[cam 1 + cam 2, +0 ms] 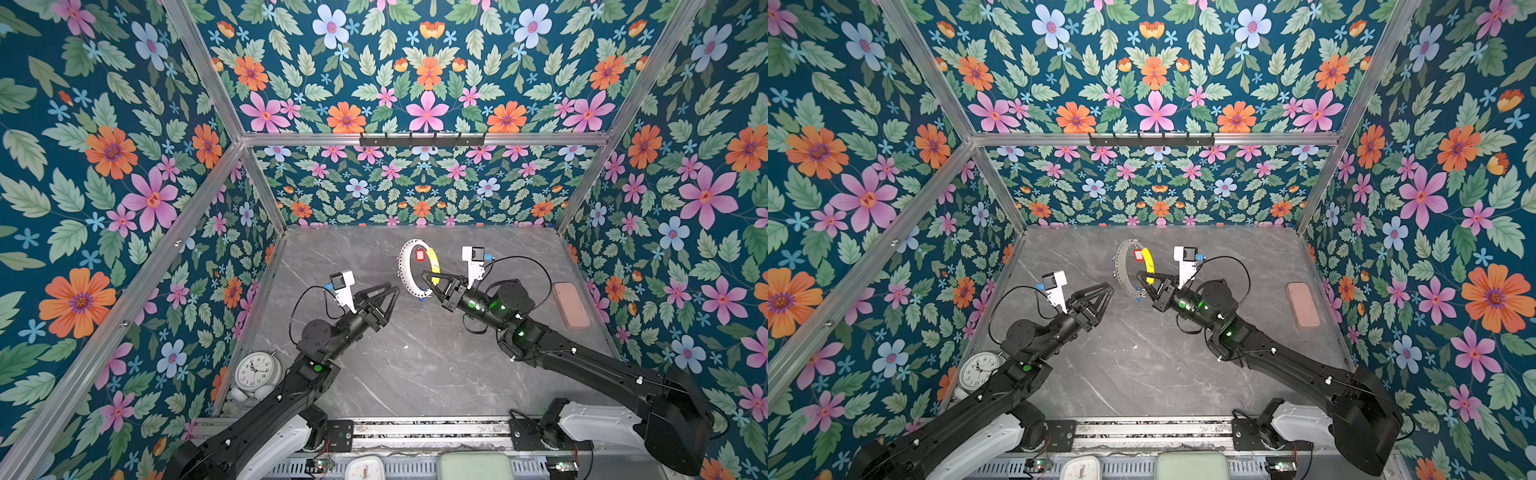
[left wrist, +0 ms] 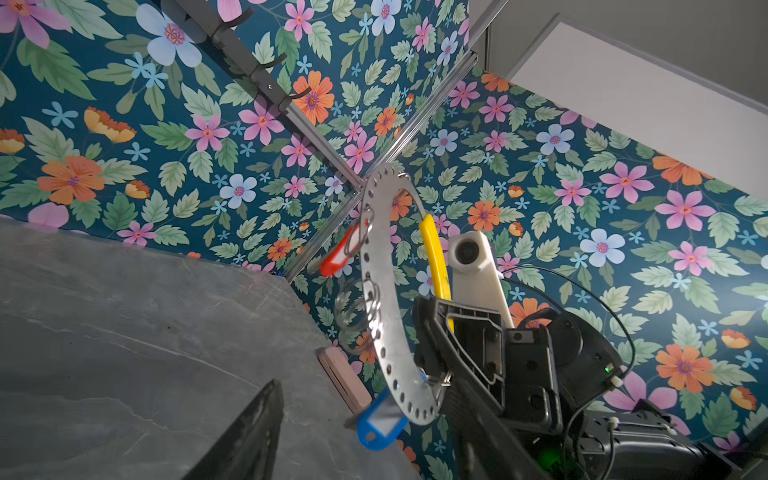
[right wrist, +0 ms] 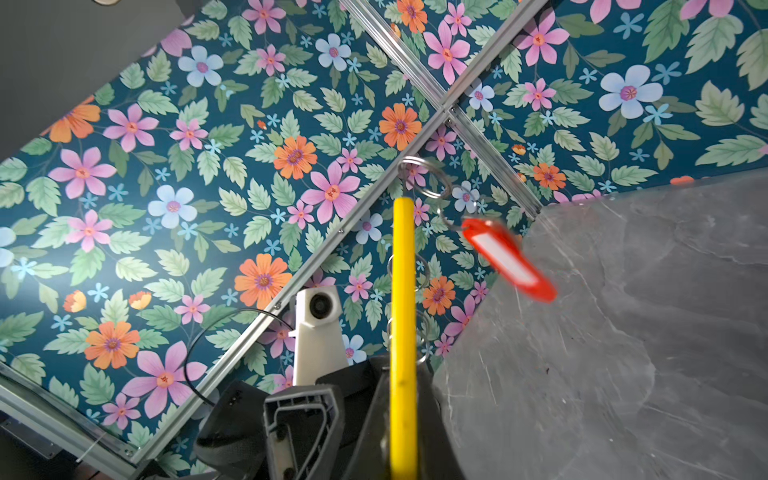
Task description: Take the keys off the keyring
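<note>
Pinching keyring point(image 1: 402, 270) edge, right fingers point(image 1: 444, 285); left fingers point(image 1: 380, 293) clear.

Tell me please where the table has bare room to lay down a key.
Free: the table front middle, between both arms; also the far left corner behind the left hand. Crowded: around the keyring in the right hand, by the alarm clock and pink block.

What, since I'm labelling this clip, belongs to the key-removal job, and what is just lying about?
Job: keyring, red key tag, blue key tag, right gripper holding the keyring.
Lying about: round clock, pink block.
</note>
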Robot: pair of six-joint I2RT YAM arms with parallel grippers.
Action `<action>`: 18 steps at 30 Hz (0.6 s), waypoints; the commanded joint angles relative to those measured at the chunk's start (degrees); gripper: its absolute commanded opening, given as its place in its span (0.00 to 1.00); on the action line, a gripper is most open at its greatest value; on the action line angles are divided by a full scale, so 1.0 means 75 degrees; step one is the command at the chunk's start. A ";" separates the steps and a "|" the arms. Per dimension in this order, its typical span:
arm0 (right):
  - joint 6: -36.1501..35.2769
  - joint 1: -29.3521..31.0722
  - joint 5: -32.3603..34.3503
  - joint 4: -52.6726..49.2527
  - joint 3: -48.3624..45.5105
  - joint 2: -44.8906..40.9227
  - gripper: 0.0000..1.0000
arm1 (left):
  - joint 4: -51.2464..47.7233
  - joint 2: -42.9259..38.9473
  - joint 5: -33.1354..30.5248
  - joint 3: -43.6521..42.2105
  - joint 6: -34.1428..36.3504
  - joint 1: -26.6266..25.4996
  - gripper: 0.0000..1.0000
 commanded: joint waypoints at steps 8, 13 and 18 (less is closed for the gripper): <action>0.0556 0.0164 -0.0124 0.1069 0.0131 0.0311 0.00 | 0.1715 0.0748 0.0668 0.0224 -0.0703 0.0071 0.40; 0.0576 0.0229 -0.0139 0.1046 0.0167 0.0425 0.00 | 0.1917 0.0958 0.0802 0.0307 -0.0854 0.0080 0.25; 0.0627 0.0281 -0.0195 0.1050 0.0173 0.0562 0.00 | 0.1977 0.0994 0.0839 0.0352 -0.0974 0.0108 0.11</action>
